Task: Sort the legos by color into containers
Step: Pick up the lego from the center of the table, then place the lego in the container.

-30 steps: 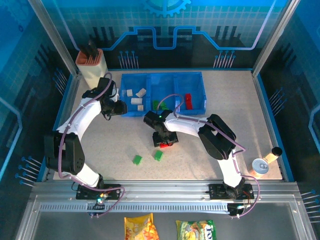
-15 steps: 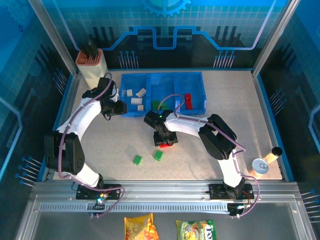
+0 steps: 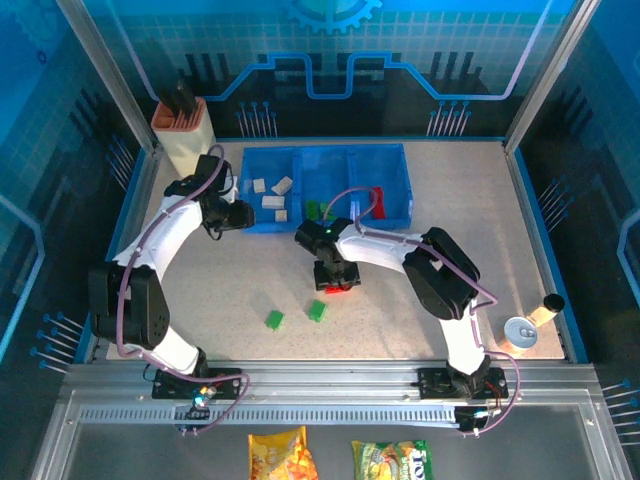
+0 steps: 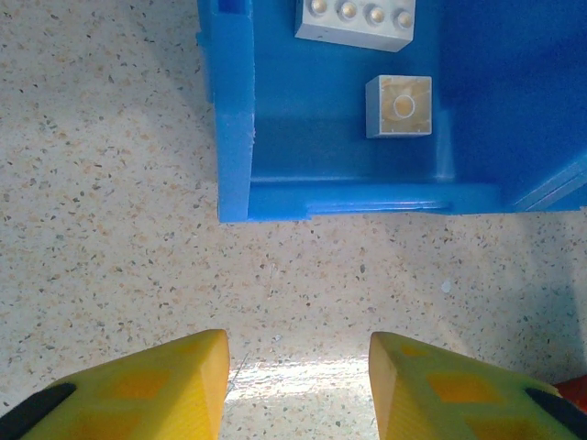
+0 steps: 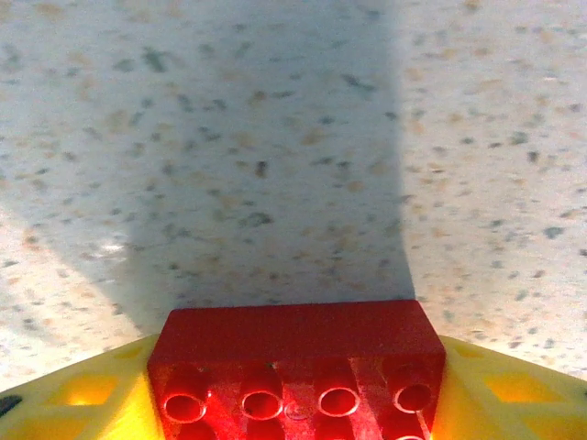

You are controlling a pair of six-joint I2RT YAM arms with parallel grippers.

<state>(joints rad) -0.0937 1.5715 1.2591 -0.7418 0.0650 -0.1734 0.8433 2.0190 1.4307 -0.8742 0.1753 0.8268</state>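
Observation:
My right gripper (image 3: pixel 337 283) (image 5: pixel 293 390) is shut on a red lego (image 3: pixel 339 288) (image 5: pixel 295 362), its yellow fingers (image 5: pixel 96 390) pressed against both ends, just above the speckled table in front of the blue containers (image 3: pixel 325 150). Two green legos (image 3: pixel 274 319) (image 3: pixel 317 310) lie on the table nearer the arms. White legos (image 3: pixel 273 202) sit in the left bin, green ones (image 3: pixel 315 210) in the middle, a red one (image 3: pixel 376 200) in the right. My left gripper (image 3: pixel 245 215) (image 4: pixel 298 353) is open over bare table beside the left bin's corner (image 4: pixel 234 137), where a white brick (image 4: pixel 355 18) and a cream one (image 4: pixel 399 105) lie.
A beige holder with an orange rim (image 3: pixel 183 135) stands at the back left. A tin can (image 3: pixel 521 331) and a small cylinder (image 3: pixel 550 303) sit near the right edge. Two snack bags (image 3: pixel 282 455) (image 3: pixel 392 460) lie below the rail in front.
The right gripper has closed on the red lego and shifted slightly right and toward the tray. The left arm has not moved.

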